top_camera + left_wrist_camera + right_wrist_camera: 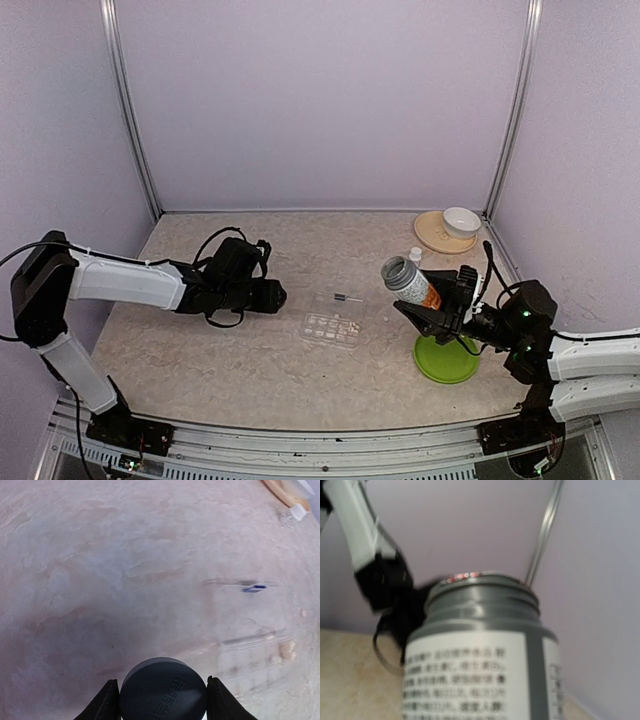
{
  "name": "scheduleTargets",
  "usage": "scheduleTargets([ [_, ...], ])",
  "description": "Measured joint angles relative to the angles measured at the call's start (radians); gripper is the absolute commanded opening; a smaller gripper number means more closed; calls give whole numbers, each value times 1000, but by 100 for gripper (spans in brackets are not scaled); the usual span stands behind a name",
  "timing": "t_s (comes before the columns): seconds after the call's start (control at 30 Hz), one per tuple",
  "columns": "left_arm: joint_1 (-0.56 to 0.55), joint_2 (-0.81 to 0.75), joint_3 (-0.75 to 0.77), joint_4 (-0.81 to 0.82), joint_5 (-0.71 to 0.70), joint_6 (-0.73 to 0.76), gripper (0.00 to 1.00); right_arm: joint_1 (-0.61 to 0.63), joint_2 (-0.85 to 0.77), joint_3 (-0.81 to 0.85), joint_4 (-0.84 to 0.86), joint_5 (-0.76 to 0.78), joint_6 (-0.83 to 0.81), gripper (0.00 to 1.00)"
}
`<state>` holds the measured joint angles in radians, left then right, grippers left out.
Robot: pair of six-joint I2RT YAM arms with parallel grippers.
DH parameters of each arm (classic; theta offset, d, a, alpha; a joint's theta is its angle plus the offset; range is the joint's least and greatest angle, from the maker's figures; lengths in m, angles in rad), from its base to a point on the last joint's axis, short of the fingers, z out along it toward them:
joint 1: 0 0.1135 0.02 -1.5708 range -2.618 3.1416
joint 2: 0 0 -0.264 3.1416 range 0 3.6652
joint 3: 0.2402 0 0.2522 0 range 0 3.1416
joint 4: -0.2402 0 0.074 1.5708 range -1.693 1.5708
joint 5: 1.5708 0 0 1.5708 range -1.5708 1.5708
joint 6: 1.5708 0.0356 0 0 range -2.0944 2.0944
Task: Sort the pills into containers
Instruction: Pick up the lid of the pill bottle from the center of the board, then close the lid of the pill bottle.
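The clear flat pill organiser [332, 325] lies mid-table with a small black mark at its far edge; in the left wrist view it shows faintly at the right [260, 652], with a few pale pills [287, 650] in it. My left gripper [270, 295] hovers left of it, shut on a dark round cap [163, 690]. My right gripper [432, 308] is shut on an uncapped pill bottle [410, 280] with a grey threaded neck and a white label [480, 655]. It holds the bottle in the air, tilted with its mouth toward the organiser. The right fingers are hidden in the right wrist view.
A green round dish [446, 358] lies under my right gripper. A white bowl [461, 221] sits on a tan plate [432, 235] at the back right, with a small white bottle [414, 256] in front of it. Purple walls enclose the table.
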<state>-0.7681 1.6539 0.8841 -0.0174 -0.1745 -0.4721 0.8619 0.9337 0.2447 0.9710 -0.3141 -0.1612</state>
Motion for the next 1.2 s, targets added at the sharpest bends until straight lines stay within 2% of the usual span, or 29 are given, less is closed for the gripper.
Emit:
scheduleTargets([
  [0.4,-105,-187,93,21,150,33,46,0,99,45,-55,-103,-29,0],
  [0.8,-168,-217,172,79,372,24,46,23,162,82,-94,-106,-73,0],
  [1.2,-183,-230,179,206,521,-59,46,46,179,105,-108,-15,-114,0],
])
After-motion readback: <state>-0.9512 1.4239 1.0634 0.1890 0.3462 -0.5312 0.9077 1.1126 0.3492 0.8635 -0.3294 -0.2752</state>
